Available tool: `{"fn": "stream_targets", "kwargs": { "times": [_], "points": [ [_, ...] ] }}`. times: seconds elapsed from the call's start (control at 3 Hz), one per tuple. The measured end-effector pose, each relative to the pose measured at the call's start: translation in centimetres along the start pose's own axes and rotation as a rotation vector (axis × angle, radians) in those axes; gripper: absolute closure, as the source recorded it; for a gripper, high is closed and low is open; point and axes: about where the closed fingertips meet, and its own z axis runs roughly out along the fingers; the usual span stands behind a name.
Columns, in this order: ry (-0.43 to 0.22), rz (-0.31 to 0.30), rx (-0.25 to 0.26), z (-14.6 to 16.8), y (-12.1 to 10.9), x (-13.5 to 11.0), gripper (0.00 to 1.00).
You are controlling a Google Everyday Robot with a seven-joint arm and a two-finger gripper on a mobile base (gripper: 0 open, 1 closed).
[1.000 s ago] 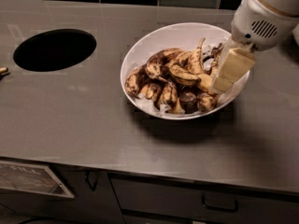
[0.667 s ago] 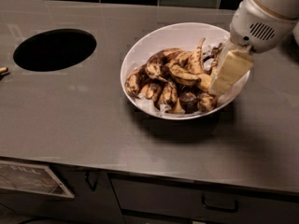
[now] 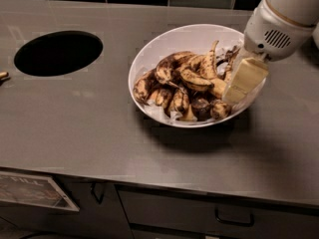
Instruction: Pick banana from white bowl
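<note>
The white bowl point(image 3: 164, 41) stands on the grey steel counter, right of centre, with a pile of overripe bananas in it. Most are heavily blackened. A yellower banana point(image 3: 197, 79) with brown speckles lies near the middle of the pile. My gripper point(image 3: 238, 86), cream-coloured below a white wrist housing, reaches down into the right side of the bowl. Its tip is at the right edge of the pile, just right of the yellower banana. What lies under the gripper is hidden.
A round dark hole point(image 3: 58, 52) is cut in the counter at the left. A small object point(image 3: 3, 76) pokes in at the left edge. A black tiled wall runs along the back. Drawers with handles point(image 3: 234, 217) sit below the front edge.
</note>
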Motion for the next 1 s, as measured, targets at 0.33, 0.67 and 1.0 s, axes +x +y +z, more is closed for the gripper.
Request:
{"fn": "stream_targets", "kwargs": {
  "times": [0.33,0.67,1.0],
  "points": [
    [0.0,0.001,-0.007,0.39,-0.03,0.07,0.38],
    [0.0,0.003,-0.015,0.78,-0.03,0.15,0.38],
    [0.0,0.004,-0.021,1.11,-0.02,0.24,0.38]
  ]
}}
